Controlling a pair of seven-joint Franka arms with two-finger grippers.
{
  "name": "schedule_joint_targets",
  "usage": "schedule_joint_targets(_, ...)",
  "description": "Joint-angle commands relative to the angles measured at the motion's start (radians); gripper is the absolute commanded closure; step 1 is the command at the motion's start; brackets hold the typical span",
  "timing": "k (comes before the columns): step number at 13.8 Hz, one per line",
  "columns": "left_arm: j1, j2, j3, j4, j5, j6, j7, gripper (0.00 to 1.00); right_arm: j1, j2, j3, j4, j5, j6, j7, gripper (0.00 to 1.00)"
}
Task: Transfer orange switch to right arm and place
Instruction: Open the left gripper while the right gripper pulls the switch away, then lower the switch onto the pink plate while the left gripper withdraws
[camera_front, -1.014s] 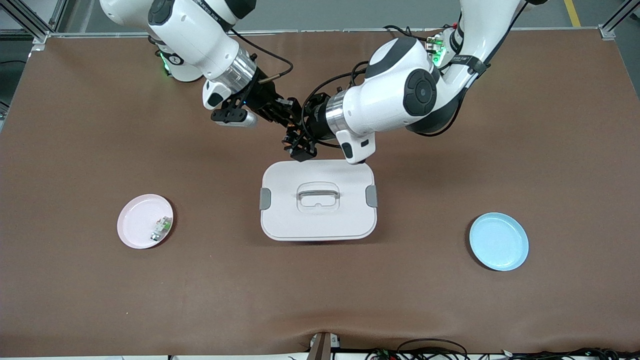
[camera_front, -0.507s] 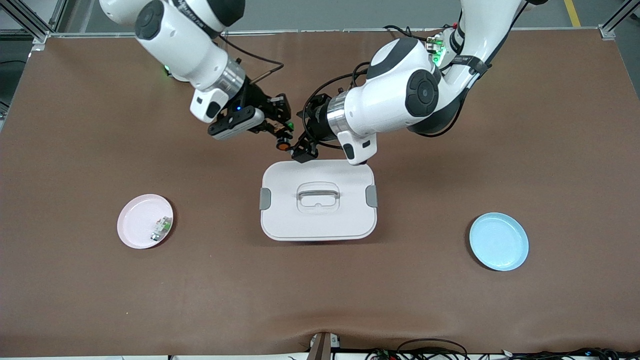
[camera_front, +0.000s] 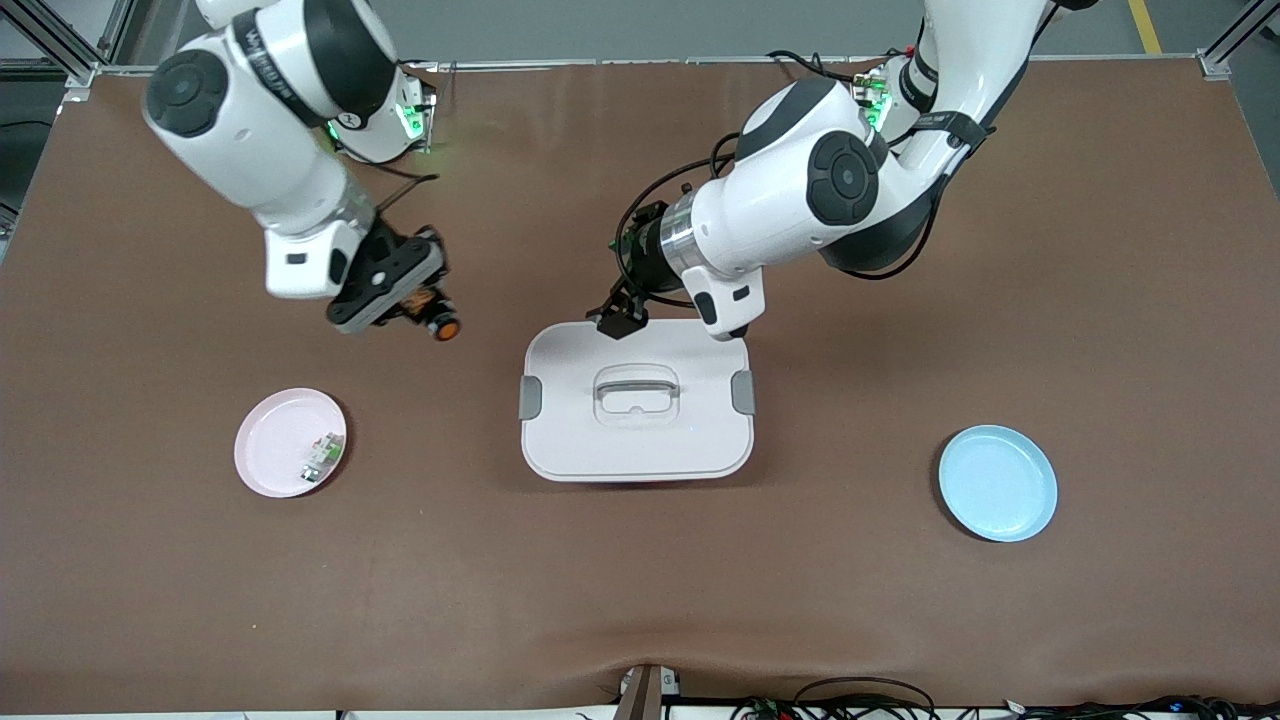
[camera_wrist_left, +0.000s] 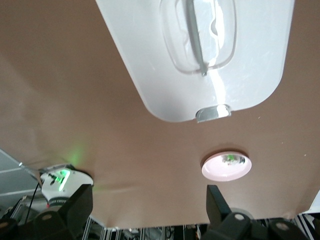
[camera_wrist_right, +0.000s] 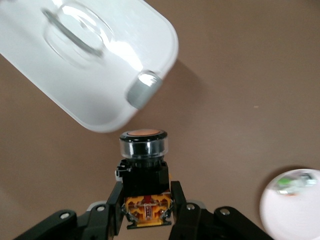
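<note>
Upper left of the front frame: right arm (camera_front: 270, 130) reaching down from its base at the frame's top, right gripper (camera_front: 420, 312) up over bare brown table (camera_front: 900, 620), left of centre. Fingers (camera_wrist_right: 116, 200) clamped on the black body of the orange switch (camera_front: 445, 328), round orange end pointing away from the wrist; same grip plain in the right wrist frame, switch centred low (camera_wrist_right: 144, 172).

Centre of frame: white lidded box (camera_front: 636, 400), grey side clips, recessed handle on top. Standing between the two grippers' stretches of table.

Lower left: pink plate (camera_front: 268, 455), with a small white-and-green part (camera_front: 321, 455) on it, near its rim. Below the right gripper in the frame, well apart from it.

Upper centre-right: left arm (camera_front: 820, 195) bent across, left gripper (camera_front: 617, 318) over the upper edge of the box. Fingers (camera_wrist_left: 75, 210) spread apart, nothing between them, per the left wrist frame.

Lower right: blue plate (camera_front: 997, 483), well apart from both grippers.
</note>
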Motion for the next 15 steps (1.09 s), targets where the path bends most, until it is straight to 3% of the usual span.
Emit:
schedule_joint_targets(1, 0.006, -0.005, 0.003, 0.004, 0.081, -0.028, -0.023, 0.00, -0.105, 0.001, 0.014, -0.001, -0.068, -0.013, -0.286, 1.00)
schedule_joint_targets(5, 0.009, -0.005, 0.030, 0.002, 0.257, -0.076, -0.017, 0.00, -0.212, 0.036, 0.015, 0.000, -0.226, 0.026, -0.587, 1.00)
schedule_joint_targets(9, 0.035, -0.008, 0.050, -0.015, 0.478, -0.180, 0.087, 0.00, -0.352, 0.101, 0.017, -0.013, -0.226, 0.125, -0.851, 1.00)
schedule_joint_targets(15, 0.150, -0.032, 0.053, -0.033, 0.607, -0.297, 0.426, 0.00, -0.463, 0.191, 0.018, -0.138, -0.221, 0.374, -0.971, 1.00)
